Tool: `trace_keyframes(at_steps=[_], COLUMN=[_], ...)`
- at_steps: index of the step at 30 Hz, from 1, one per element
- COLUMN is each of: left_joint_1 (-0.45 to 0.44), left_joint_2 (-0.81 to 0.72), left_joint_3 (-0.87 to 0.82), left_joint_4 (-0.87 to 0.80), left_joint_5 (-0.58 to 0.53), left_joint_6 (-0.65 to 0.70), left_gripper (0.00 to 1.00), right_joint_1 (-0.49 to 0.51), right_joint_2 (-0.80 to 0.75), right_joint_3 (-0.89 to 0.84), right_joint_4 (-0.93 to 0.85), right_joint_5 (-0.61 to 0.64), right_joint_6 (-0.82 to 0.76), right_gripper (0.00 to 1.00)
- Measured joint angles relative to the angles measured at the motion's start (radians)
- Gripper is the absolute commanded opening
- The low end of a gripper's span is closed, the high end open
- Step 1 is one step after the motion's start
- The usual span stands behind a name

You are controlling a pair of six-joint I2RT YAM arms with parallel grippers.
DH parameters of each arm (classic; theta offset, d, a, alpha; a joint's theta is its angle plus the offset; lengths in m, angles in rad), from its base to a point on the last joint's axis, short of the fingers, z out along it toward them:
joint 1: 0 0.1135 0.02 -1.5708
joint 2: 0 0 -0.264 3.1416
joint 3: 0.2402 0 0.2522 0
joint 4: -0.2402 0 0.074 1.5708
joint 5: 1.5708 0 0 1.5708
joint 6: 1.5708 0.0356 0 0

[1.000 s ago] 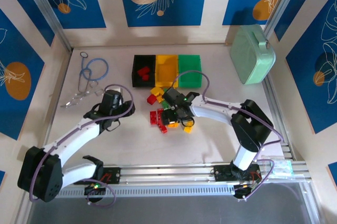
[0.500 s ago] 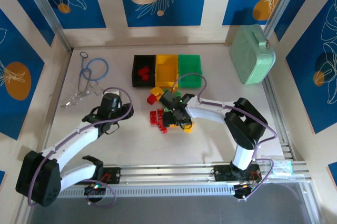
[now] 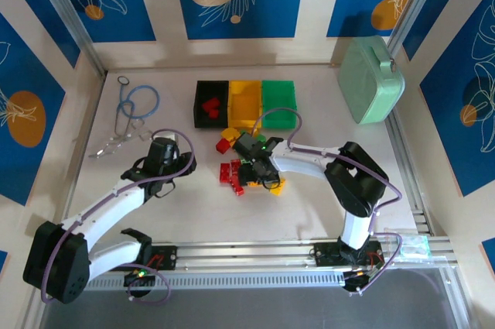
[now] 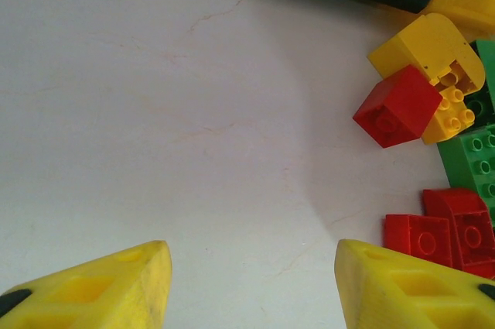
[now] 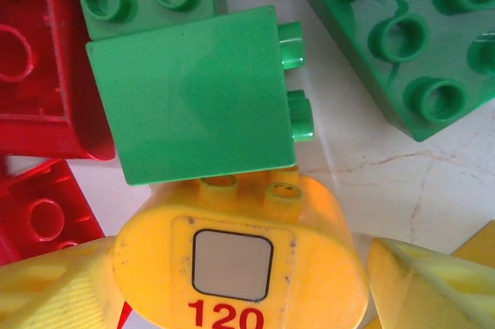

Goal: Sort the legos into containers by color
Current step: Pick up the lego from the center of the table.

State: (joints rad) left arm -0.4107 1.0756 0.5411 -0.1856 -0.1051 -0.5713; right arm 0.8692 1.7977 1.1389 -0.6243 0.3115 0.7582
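Right end effector (image 5: pixel 244 279) straddles the rounded yellow brick (image 5: pixel 236 228), jaws not quite shut; green brick (image 5: pixel 189 93) butts its far side and could drag along or knock the grip askew. Left end effector (image 4: pixel 247 282) gapes, empty.
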Motion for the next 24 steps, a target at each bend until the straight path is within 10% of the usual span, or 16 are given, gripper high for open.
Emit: trace_keyframes(at_steps=[24], left_joint_1=[0.000], left_joint_2=[-0.062], left_joint_3=[-0.066], left_joint_4=[0.010], left_joint_5=[0.000], left_joint_6=[0.000], left_gripper=[0.55], right_joint_1=[0.043], right_joint_2=[-0.004], right_joint_3=[0.024], right_joint_4=[-0.089], right_joint_5=[0.090], right_joint_6=[0.020], right_gripper=[0.63])
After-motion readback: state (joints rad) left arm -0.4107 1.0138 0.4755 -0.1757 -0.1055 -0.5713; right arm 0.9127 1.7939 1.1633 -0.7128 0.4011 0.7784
